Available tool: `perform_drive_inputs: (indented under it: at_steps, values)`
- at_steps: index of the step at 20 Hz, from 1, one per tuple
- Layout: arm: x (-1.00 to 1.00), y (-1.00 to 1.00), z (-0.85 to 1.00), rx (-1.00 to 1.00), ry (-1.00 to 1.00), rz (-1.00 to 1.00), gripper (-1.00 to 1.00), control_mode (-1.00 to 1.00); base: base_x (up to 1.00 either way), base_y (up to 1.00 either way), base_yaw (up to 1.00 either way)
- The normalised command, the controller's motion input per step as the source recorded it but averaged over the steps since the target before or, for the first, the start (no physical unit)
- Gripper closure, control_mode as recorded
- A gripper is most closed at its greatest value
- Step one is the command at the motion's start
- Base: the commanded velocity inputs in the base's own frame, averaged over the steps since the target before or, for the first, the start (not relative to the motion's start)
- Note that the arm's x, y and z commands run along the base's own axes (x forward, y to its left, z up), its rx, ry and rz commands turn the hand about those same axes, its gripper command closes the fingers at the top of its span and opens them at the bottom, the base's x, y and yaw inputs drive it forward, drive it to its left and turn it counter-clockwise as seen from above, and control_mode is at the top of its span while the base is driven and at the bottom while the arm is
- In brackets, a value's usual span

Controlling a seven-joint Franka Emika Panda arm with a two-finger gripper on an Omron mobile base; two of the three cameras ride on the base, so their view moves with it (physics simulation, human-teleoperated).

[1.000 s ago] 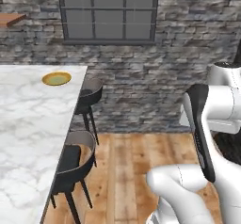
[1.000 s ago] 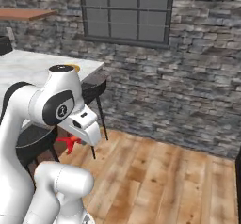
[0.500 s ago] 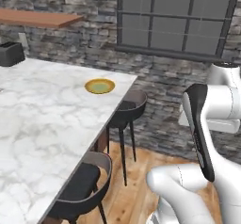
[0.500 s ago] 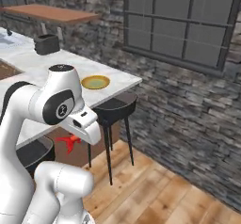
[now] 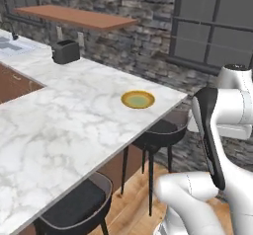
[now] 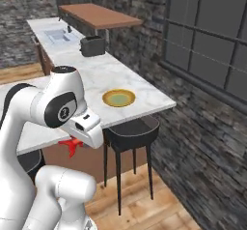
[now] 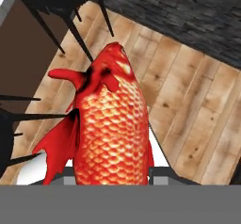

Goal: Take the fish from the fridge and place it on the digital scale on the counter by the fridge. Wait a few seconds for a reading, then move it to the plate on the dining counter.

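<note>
**op:** Red-orange fish (image 7: 113, 124) is right up in my hand cam, scales and fins all over the feed, with wood floor (image 7: 188, 105) and dark stool legs past it. The claw (image 7: 112, 173) is clamped on it, fingers narrowed to the width of its body at the bottom of that feed. From the right base cam I just see a bit of red fin (image 6: 71, 144) poking out under the wrist, held in the air in front of the near edge of the dining counter (image 6: 96, 74).

**reply:** where's the plate?

**op:** Yellowish plate (image 5: 138, 99) sits near the far corner of the marble slab, nothing on it that I can see. Fish and plate are well apart. A black stool (image 6: 131, 127) is tucked under that corner. Further back there's a dark toaster (image 5: 65, 51) on the counter, a sink (image 6: 58, 35) behind it, and a wooden shelf (image 5: 74, 17) on the stone wall.
</note>
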Motion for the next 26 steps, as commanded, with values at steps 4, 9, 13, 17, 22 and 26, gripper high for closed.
perform_drive_inputs:
  at_steps: [4, 9, 13, 17, 22, 26]
  values:
    - [0.0, 0.0, 0.0, 0.0, 0.0, 0.0, 1.0, 1.0, 0.38, -0.61, 0.6]
    - [0.0, 0.0, 0.0, 0.0, 0.0, 0.0, 1.0, 1.0, 0.54, -0.59, 0.57]
    - [0.0, 0.0, 0.0, 0.0, 0.0, 0.0, 1.0, 1.0, 0.79, -0.5, 0.44]
    - [0.0, 0.0, 0.0, 0.0, 0.0, 0.0, 1.0, 1.0, 0.91, -0.19, 0.21]
    - [0.99, -0.06, 0.0, 0.03, 0.15, 0.15, 1.0, -1.0, 0.0, 0.0, 0.0]
    - [1.0, -0.04, -0.04, 0.0, 0.12, 0.12, 1.0, -1.0, 0.0, 0.0, 0.0]
